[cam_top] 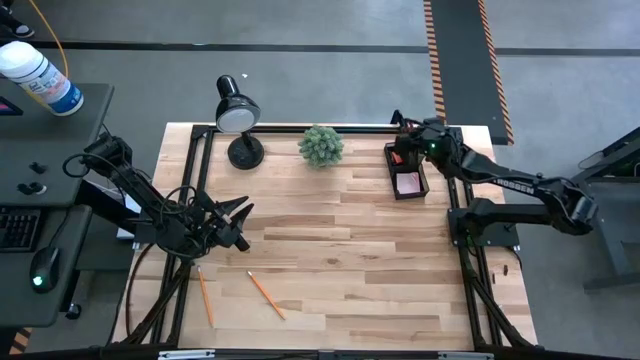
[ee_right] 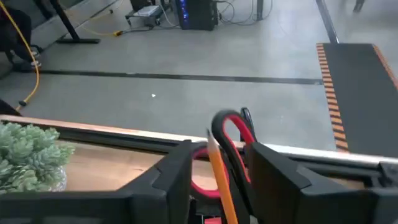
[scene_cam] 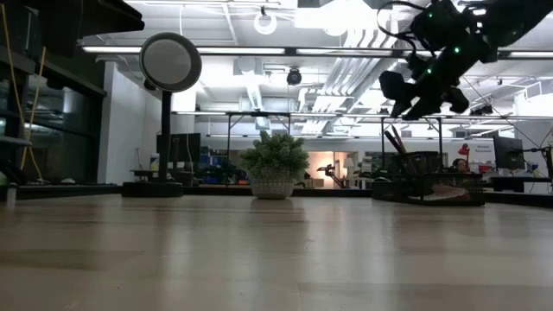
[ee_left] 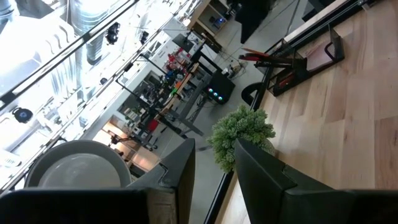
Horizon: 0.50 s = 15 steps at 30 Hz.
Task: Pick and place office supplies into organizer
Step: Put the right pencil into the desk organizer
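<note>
Wooden planks made up the table (cam_top: 350, 230), filling the middle of the overhead frame, with a black desk lamp (cam_top: 237, 112) and a small green plant (cam_top: 321, 145) along its upper edge. Toward the upper right sat the black mesh organizer (cam_top: 407, 172), a pink sticky-note pad (cam_top: 408, 184) lying in its lower tray, presumably because flat items belong there. The right gripper (ee_right: 214, 168) hung directly above the taller cup section, its fingers spread, and an orange pencil (ee_right: 219, 177) stood upright between them without either finger clearly pressing it, so it looked released into the cup beside the red-handled scissors (ee_right: 233, 134). Upright storage there suits long, thin things. The left gripper (cam_top: 238, 222) waited at the left of the frame, hovering over the table's edge, fingers parted and holding nothing. Two loose pencils (cam_top: 266, 296) lay flat near the lower left, within that arm's reach, probably next to be collected.
</note>
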Each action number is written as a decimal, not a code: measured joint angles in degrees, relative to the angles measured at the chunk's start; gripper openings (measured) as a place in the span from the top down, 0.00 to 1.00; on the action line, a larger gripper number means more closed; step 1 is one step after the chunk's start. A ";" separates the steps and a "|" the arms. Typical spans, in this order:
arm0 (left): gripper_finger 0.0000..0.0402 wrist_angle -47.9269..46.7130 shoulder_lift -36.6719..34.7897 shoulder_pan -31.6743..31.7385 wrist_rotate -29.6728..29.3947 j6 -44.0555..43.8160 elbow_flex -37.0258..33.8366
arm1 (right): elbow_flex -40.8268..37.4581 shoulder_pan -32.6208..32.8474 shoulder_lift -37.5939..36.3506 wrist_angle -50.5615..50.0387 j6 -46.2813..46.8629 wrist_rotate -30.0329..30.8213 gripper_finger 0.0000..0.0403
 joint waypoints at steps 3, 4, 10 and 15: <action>0.75 -0.02 0.00 0.00 0.00 0.06 0.00 | 3.82 0.64 0.04 -2.02 -2.51 -1.93 0.56; 0.75 -0.02 0.00 0.00 0.00 0.09 0.00 | 5.40 1.08 0.00 -2.00 -3.50 -3.27 0.55; 0.75 -0.02 0.00 0.00 0.00 0.11 0.00 | 14.41 6.79 -0.01 -1.90 -7.22 -18.60 0.49; 0.75 -0.23 0.00 -0.01 0.00 0.06 0.00 | 16.91 15.85 -0.02 -2.18 -8.12 -27.30 0.51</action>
